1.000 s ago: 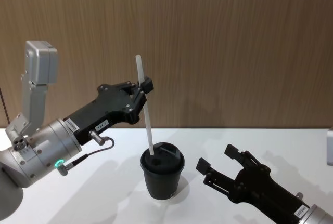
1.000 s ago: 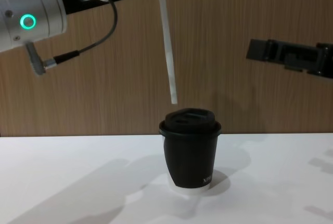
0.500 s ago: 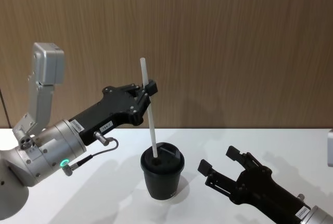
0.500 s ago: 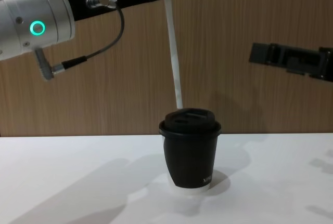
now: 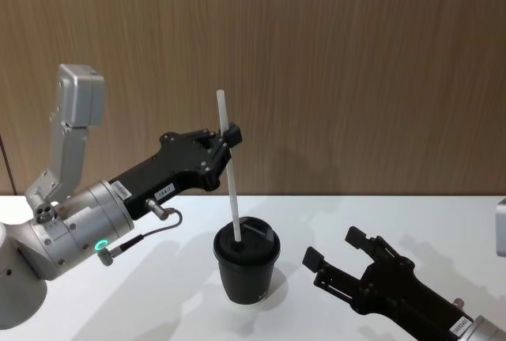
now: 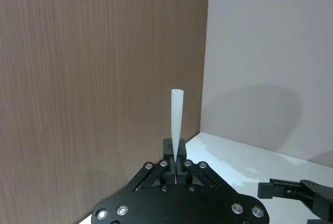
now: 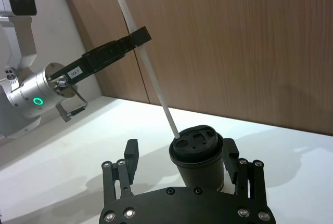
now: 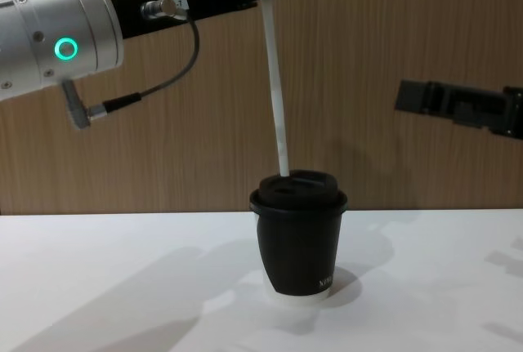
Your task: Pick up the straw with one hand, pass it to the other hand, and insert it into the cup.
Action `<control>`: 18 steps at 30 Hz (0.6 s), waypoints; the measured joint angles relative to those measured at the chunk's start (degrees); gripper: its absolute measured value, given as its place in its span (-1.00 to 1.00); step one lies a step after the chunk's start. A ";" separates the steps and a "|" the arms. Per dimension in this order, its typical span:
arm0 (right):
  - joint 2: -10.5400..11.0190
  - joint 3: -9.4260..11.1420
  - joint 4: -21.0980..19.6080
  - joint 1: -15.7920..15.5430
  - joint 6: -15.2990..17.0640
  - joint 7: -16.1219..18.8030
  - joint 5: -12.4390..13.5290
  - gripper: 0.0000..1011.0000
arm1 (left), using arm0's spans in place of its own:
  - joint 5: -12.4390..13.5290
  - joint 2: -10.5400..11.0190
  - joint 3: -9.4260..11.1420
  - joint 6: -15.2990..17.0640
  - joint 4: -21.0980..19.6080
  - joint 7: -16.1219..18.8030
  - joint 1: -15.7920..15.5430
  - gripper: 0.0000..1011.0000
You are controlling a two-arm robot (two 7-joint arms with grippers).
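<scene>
Head view: my left gripper pinches the thin white plastic straw, tip at the short black lidded paper cup; chest view: tip grazes the lid's rear, tilt may miss the hole; right wrist view: right gripper spread wide beside the cup.

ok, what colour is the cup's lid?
Black, same as the cup; the lid shows best in the right wrist view.

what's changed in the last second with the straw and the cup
The left gripper, shut on the straw, carried it lower and more upright; its tip went from above the lid to the lid of the cup. The cup stayed put; the right gripper stayed open, barely shifting.
</scene>
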 joint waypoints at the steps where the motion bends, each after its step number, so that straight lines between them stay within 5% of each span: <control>1: 0.04 -0.03 0.03 0.01 0.00 -0.02 0.02 0.98 | -0.03 -0.01 0.03 0.00 0.07 -0.07 -0.04 -0.98; 18: 0.75 -0.87 0.39 0.46 -0.20 -0.33 0.65 0.98 | -0.25 -0.29 0.67 -0.13 1.99 -1.13 -0.93 -0.98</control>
